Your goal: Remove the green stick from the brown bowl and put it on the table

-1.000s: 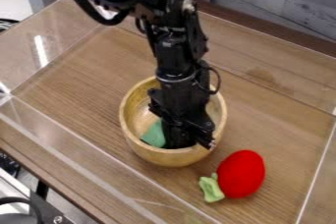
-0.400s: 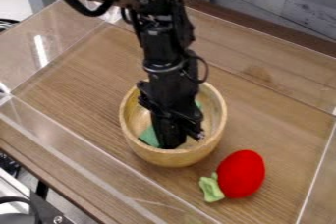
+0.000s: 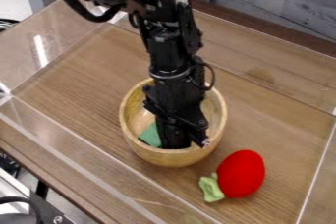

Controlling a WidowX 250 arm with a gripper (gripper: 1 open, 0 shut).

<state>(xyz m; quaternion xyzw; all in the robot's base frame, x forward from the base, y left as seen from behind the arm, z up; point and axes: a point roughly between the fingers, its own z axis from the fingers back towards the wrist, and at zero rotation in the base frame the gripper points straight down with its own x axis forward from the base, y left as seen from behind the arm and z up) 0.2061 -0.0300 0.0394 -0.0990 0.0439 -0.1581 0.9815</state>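
Sitting down in the bowl (image 3: 133, 110), the gripper (image 3: 167, 140) looks closed up, but can't tell if it's got anything. The stick (image 3: 151, 133) is right beside the fingers, toward the bowl's left wall in the view, partly hidden.

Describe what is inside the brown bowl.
Part of the green stick shows inside the brown bowl. The gripper reaches in and covers the rest, including whether its fingers hold the stick.
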